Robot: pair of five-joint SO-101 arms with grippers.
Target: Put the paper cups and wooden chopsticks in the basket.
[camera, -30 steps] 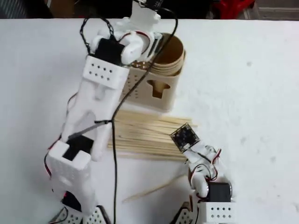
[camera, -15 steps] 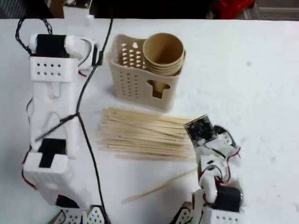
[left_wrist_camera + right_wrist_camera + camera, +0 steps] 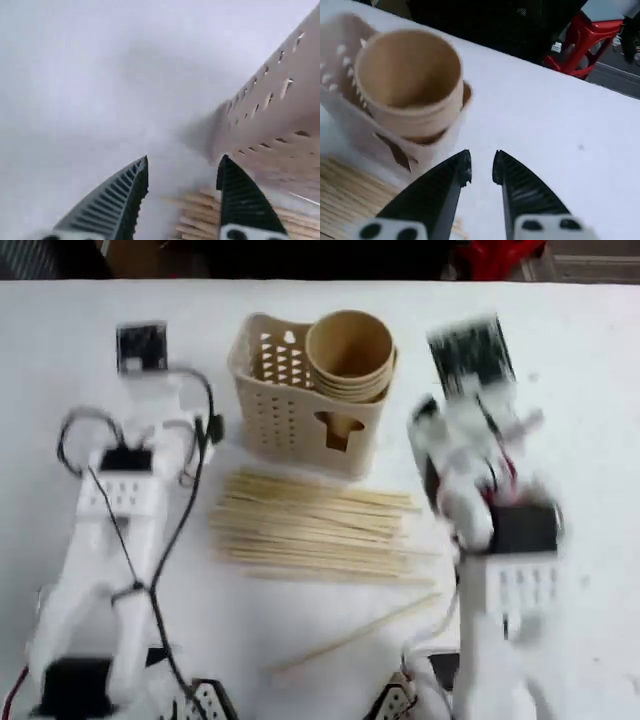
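Paper cups (image 3: 350,345) in basket (image 3: 275,425) — chopsticks (image 3: 310,530) outside; left gripper (image 3: 184,161) agape, right gripper (image 3: 482,156) seemingly ajar

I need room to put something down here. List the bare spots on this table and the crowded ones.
Bare: the table right of the right arm, out to the edge, and the far corner left of the basket, past the left arm. Crowded: the middle, where chopsticks fill the gap between the arms.

Desk (image 3: 590,360): white, matte surface, evenly lit, faint specks noted. Beyond its far edge the room is dark. A red frame (image 3: 500,255) stands behind the desk's far right side, on grey floor (image 3: 612,75).
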